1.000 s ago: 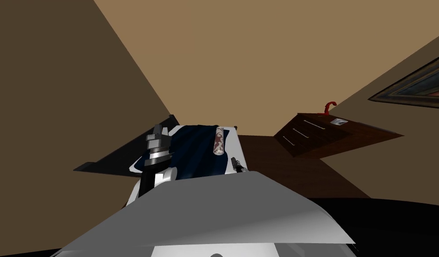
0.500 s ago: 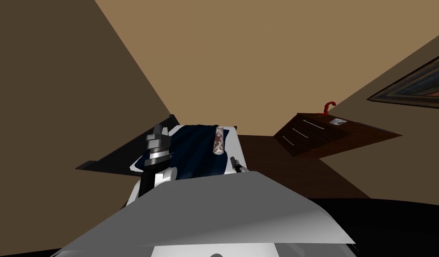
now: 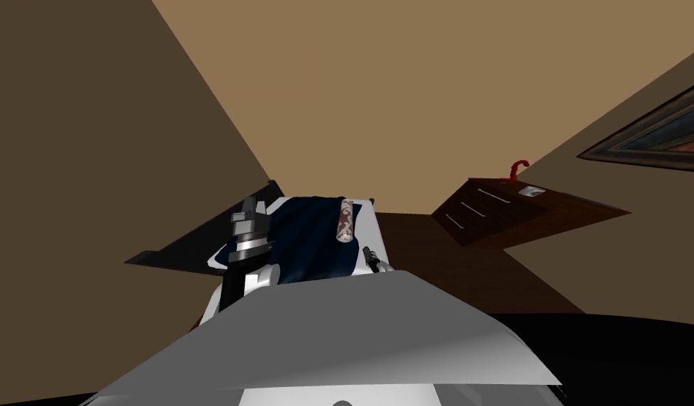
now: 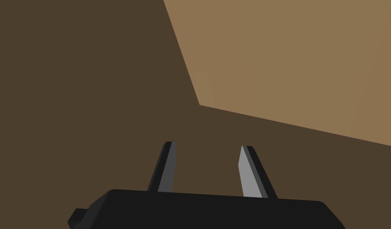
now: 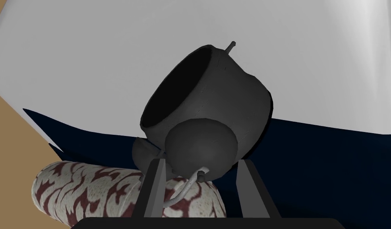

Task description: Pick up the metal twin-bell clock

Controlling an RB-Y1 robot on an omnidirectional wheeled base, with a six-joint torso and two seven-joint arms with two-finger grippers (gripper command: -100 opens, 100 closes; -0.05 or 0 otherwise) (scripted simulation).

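While the left gripper (image 4: 208,145) is raised left of centre in the head view, its two fingers stand wide apart with nothing between them. Right of it lies one white bed (image 3: 369,218) under one dark blue blanket (image 3: 310,240), with one cylindrical white bolster with a dark red pattern (image 3: 345,220) on the blanket.

In the right wrist view, one dark grey twin-bell clock (image 5: 214,99) is tilted at the frame's centre. Its dark face is turned to the upper left, against the bed and the blanket. It has two round bells. One bell (image 5: 142,153) peeps out at the left. The nearer bell (image 5: 200,149) sits between the fingers of the right gripper (image 5: 198,161), which are spread as wide as the left pair, one on each side. A thin pale wire handle (image 5: 186,191) curls below it.

Right of centre in the head view stands one dark brown wooden dresser (image 3: 494,211) with three pale bar handles. One red hooked object (image 3: 520,169) and one small pale flat item (image 3: 532,191) stand on its top. One framed picture (image 3: 649,134) hangs at the right edge.
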